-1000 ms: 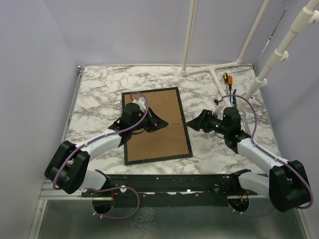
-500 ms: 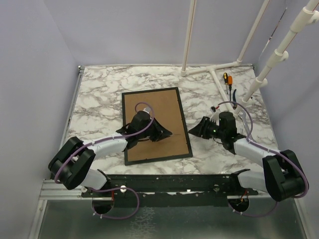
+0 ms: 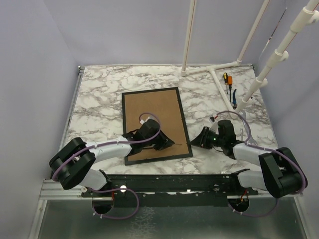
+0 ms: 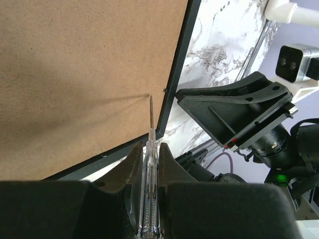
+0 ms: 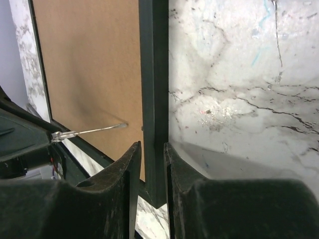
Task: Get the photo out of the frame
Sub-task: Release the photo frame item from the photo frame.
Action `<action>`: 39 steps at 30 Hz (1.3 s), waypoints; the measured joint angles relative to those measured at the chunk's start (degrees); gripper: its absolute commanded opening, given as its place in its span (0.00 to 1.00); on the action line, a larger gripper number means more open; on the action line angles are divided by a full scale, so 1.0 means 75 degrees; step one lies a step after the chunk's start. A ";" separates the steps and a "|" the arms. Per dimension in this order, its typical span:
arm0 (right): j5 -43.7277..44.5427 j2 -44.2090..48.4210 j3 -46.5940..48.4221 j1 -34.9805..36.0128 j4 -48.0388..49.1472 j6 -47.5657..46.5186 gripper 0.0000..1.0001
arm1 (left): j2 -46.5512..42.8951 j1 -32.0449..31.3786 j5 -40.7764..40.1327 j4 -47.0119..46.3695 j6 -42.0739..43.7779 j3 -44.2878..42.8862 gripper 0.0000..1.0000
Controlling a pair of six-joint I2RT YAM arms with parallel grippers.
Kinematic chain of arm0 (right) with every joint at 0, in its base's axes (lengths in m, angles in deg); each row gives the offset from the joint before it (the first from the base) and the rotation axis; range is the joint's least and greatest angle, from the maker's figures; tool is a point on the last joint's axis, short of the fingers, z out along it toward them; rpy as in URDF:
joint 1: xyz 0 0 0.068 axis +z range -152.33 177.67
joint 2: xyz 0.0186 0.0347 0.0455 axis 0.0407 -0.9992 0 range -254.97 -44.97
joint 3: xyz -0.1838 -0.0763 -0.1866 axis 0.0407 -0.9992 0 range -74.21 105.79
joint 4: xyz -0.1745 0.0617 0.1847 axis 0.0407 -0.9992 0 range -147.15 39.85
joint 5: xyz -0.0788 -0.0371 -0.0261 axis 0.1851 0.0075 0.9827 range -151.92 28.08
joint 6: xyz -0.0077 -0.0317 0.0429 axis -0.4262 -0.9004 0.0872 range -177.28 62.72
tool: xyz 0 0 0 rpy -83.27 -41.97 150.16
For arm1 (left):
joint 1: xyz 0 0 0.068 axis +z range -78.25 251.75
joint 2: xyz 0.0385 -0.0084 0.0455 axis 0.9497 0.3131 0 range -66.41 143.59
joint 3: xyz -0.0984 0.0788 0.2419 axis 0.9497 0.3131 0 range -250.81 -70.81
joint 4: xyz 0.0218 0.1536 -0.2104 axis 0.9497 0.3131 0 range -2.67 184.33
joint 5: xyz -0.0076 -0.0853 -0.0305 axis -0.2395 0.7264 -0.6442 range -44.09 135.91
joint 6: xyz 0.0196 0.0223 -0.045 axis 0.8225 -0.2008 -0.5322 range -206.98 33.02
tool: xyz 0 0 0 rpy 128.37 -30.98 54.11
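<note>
The frame (image 3: 149,109) lies face down on the marble table, its brown back up inside the thin black border. The photo is hidden under that back. My left gripper (image 3: 168,142) is over the frame's near right part, shut on a clear-handled screwdriver (image 4: 150,149). The screwdriver's tip rests on the brown back just inside the right border (image 4: 172,99). My right gripper (image 3: 195,141) is at the frame's right side near the near corner. Its jaws stand on either side of the black border (image 5: 153,74), shut against it. The screwdriver (image 5: 89,131) also shows in the right wrist view.
Orange-handled and blue-handled tools (image 3: 229,83) lie at the back right beside a white pipe stand (image 3: 217,69). A black rail (image 3: 169,181) runs along the table's near edge. Lilac walls close in the table on both sides.
My left gripper has slid with the screwdriver along the frame toward the near right corner. My right gripper has moved nearer, reached the frame's right border and closed its jaws on it.
</note>
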 measured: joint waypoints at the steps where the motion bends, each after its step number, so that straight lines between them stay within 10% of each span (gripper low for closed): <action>1: -0.0026 -0.0052 -0.0023 0.0000 0.0012 0.0023 0.26 | 0.0017 -0.0029 -0.0035 0.0003 -0.0023 -0.0003 0.00; 39: -0.0635 -0.0965 -0.0070 -0.0041 0.0970 0.0178 0.07 | 0.0612 -0.0166 -0.0128 0.0154 0.0312 -0.0632 0.00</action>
